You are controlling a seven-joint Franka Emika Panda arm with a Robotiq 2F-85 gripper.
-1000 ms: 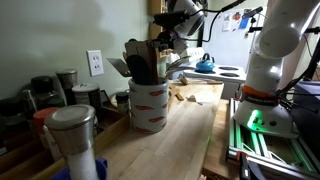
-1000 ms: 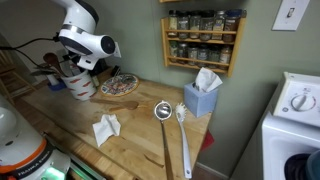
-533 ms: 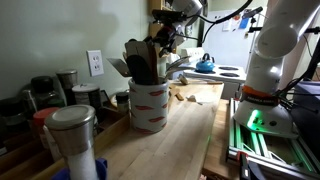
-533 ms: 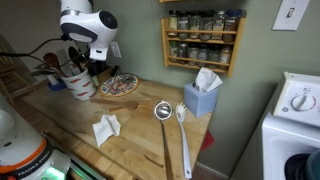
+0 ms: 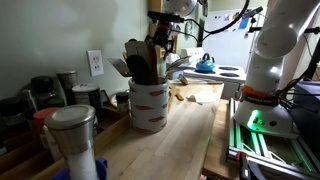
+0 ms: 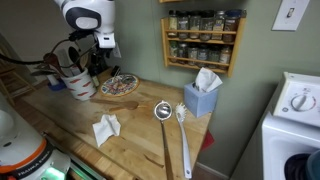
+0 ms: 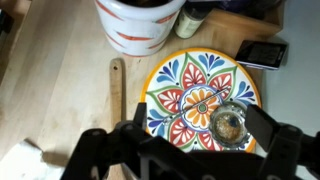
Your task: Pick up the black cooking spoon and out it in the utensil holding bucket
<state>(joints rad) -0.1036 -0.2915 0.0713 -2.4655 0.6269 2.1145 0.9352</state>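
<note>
Wood counter (image 6: 140,140) below green walls (image 6: 255,60) bears utensil bucket (image 6: 80,83) far left beside painted plate (image 7: 200,95); gripper (image 7: 190,140) hangs spread, empty above.

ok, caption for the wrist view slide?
Open gripper hovers over painted plate; striped utensil bucket beyond it, wooden utensil beside the plate.

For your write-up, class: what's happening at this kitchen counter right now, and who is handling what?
The robot's gripper hangs open and empty above the colourful patterned plate, close to the white and orange utensil bucket. Several dark utensils stand in the bucket, though which one is the black cooking spoon is hard to tell. A wooden spoon lies on the counter beside the plate.
</note>
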